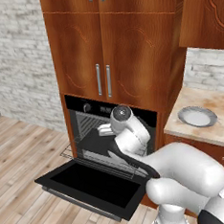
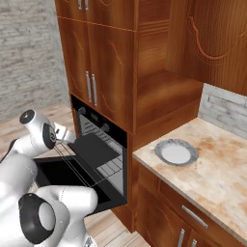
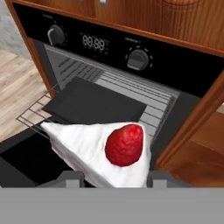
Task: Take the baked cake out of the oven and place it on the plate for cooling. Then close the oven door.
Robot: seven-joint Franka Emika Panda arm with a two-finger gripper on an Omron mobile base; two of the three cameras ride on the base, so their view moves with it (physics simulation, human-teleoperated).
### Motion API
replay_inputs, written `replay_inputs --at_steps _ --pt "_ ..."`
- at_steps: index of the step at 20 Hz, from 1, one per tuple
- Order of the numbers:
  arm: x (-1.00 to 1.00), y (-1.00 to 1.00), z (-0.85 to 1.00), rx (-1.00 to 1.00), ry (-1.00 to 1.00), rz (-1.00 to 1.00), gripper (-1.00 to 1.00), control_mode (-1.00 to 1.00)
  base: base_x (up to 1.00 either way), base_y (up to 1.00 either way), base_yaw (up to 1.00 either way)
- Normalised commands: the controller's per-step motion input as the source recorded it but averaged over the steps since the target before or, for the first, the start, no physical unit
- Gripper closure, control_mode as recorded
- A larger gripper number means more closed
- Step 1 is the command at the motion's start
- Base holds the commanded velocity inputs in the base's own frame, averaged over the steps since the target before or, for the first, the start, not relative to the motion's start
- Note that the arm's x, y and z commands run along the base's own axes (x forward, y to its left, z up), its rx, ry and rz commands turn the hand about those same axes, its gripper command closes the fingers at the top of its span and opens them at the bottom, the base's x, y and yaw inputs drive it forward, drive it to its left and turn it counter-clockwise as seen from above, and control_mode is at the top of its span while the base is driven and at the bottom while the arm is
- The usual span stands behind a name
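Wooden cabinet doors point(image 1: 102, 62) with vertical silver handles point(image 1: 103, 79) stand above the end effector. A marble-patterned countertop point(image 2: 217, 169) lies to its right, over lower wooden drawers point(image 2: 185, 217). A grey brick wall point(image 1: 17, 55) stands to its left. Light wood plank flooring point(image 1: 20, 189) extends below.

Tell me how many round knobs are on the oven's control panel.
2: one knob left of the digital display, the other knob right of it, both above the open oven cavity. None seem hidden.
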Motion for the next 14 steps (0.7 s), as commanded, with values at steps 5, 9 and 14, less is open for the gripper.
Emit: replay_inputs --at_steps 5,9,14 --pt "-0.37 -0.14 0.46 0.01 0.08 0.00 1.00 -1.00 0.00 0.00 0.00" --pt "-0.44 -0.19 0.39 0.04 0.09 0.00 1.00 -1.00 0.00 0.00 0.00" --pt "-0.48 -0.26 0.37 0.03 0.03 0.00 1.00 -1.00 0.00 0.00 0.00"
